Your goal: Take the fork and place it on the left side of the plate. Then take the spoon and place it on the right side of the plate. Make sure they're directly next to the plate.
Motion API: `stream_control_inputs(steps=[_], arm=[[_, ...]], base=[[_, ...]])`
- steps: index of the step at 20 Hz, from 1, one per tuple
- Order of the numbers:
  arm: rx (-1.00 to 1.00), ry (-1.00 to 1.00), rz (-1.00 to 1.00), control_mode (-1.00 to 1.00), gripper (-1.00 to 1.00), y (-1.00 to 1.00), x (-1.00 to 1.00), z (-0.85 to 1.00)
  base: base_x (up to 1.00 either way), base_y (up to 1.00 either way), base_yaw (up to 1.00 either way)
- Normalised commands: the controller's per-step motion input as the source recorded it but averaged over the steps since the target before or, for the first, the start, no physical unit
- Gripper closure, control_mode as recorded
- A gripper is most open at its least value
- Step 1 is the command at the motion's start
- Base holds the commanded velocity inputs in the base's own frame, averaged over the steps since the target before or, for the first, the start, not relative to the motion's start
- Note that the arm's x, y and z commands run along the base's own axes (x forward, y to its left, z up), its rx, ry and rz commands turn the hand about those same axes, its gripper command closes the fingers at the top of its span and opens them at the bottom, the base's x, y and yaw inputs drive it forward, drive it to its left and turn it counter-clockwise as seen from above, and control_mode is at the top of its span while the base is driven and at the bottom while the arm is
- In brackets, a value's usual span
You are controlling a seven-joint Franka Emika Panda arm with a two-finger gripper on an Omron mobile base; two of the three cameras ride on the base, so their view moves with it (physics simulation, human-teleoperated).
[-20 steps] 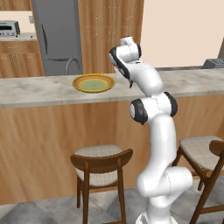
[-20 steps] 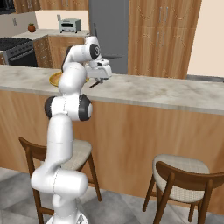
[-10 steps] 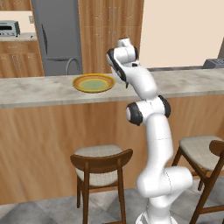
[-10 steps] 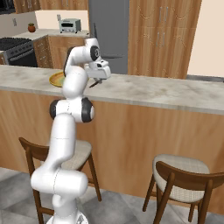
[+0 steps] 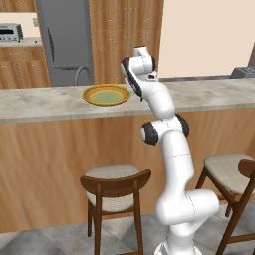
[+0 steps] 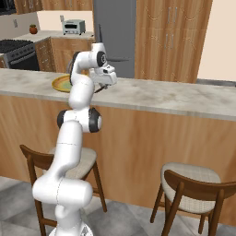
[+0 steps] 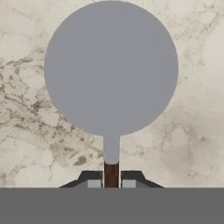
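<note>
My arm rises from the base, elbow bent, wrist folded over and pointing down. My gripper (image 7: 111, 183) has its fingers pinched tight on a thin brown handle.

- Plate (image 5: 106, 94): one, yellow, on the surface (image 5: 45, 102).
- Spoon (image 7: 111, 70): one, grey bowl with a brown handle, seen in the hand view.
- Stools: two wooden, cushioned; one (image 5: 115, 184) at left, one (image 5: 230, 172) at right.
- Refrigerator (image 5: 64, 42): one, grey.
- Toaster oven (image 5: 10, 33): one, on the rear counter.
- Stove (image 6: 16, 50): one.
</note>
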Motion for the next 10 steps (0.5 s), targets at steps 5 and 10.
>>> stream_control_inputs(steps=[5,10], arm=[[0.05,-0.02,0.00,-1.00,-1.00,-0.07,-0.11,0.01],[0.10,-0.11,0.00,-1.00,-1.00,-0.15,-0.47,0.01]], base=[[0.00,0.00,0.00],[0.00,0.00,0.00]])
